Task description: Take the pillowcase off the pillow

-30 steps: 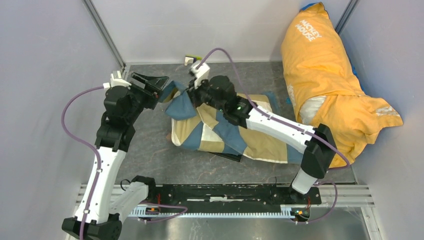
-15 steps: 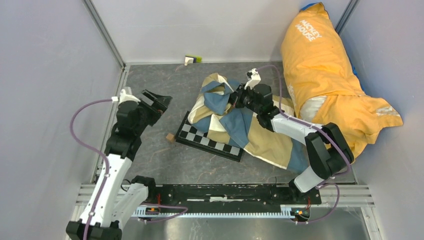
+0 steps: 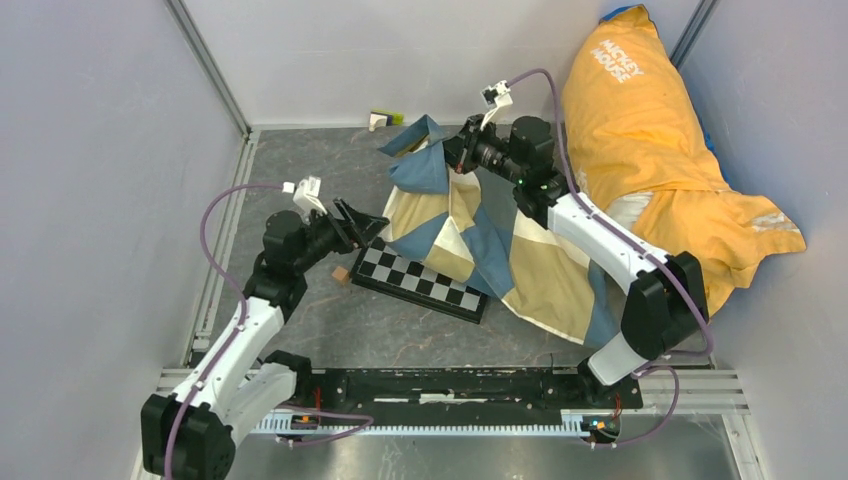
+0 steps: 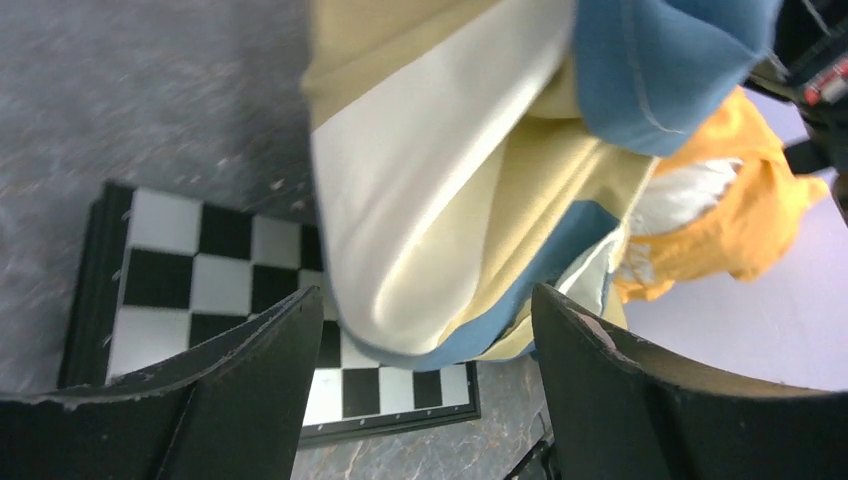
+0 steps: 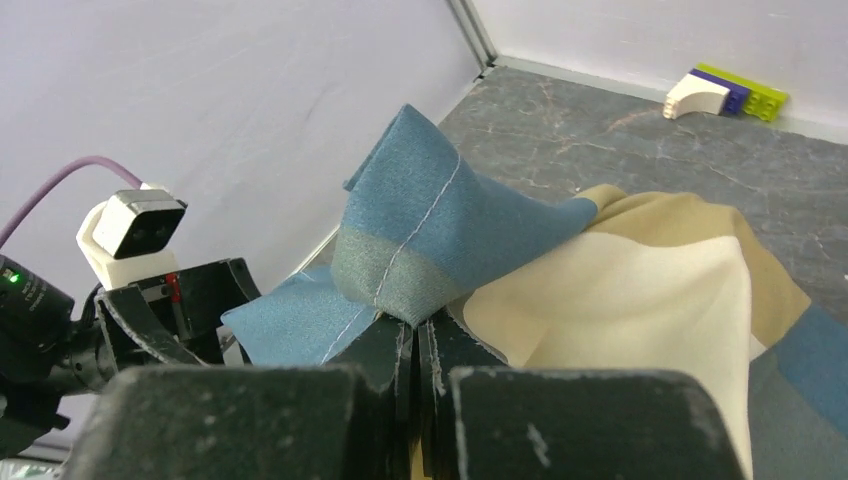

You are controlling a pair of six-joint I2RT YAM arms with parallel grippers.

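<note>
One readable text: "MICKEY MOUSE".
White capital letters (image 3: 622,62) in two lines, "MICKEY" over "MOUSE", printed on the big orange stuffed fabric bundle (image 3: 660,170) at the far right of the top view. The print sits near the bundle's far end and runs at a slant. It is legible from the top camera only; the orange cloth glimpsed in the left wrist view shows none of it.

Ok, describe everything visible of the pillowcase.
The pillowcase is soft, limp fabric in large blue, tan and cream-white checks with visible seam stitching. The right gripper is shut on a blue corner and holds it raised, so the cloth hangs in folds down to the table. Its lower part spreads there and overlaps the checkerboard. The open left gripper has a finger on each side of a hanging fold, not closed on it.
</note>
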